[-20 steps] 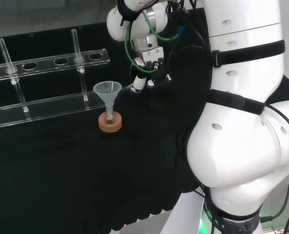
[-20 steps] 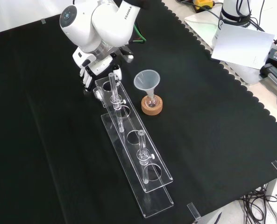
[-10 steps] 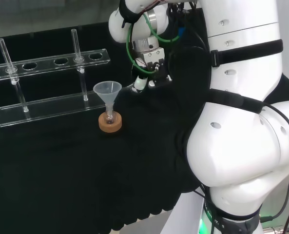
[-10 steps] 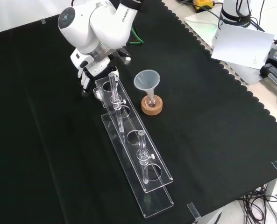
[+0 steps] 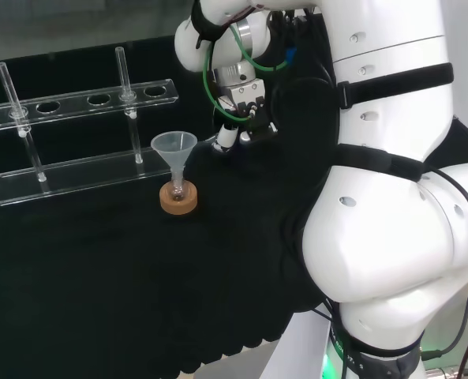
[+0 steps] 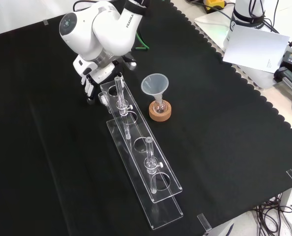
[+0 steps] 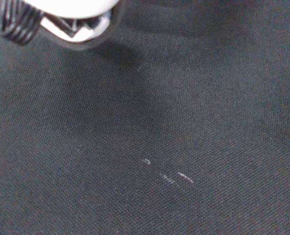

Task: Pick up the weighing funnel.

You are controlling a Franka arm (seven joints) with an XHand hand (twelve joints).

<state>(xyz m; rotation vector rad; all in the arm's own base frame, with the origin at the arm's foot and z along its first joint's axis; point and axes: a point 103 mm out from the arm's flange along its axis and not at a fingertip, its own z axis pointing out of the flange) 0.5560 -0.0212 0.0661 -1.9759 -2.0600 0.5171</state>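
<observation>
Black-clothed desk [image 6: 224,147]: the hand [image 6: 90,78] hangs low at the far end of the clear rack [image 6: 134,132].
In the front view a small clear piece, probably the weighing funnel [image 6: 103,97], lies on the cloth just right of and below the hand, beside the rack's end. Its long axis is unreadable. Whether the hand is open or closed, I cannot tell. The rack crowds that side, and the funnel [image 6: 154,84] on its cork ring [image 6: 160,112] stands beyond.

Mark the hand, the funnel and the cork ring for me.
hand [image 6: 90,81], front view, its lower black-and-white part.
funnel [image 6: 154,83], front view, inside the cone's mouth.
cork ring [image 6: 161,116], front view, its near side wall.
</observation>
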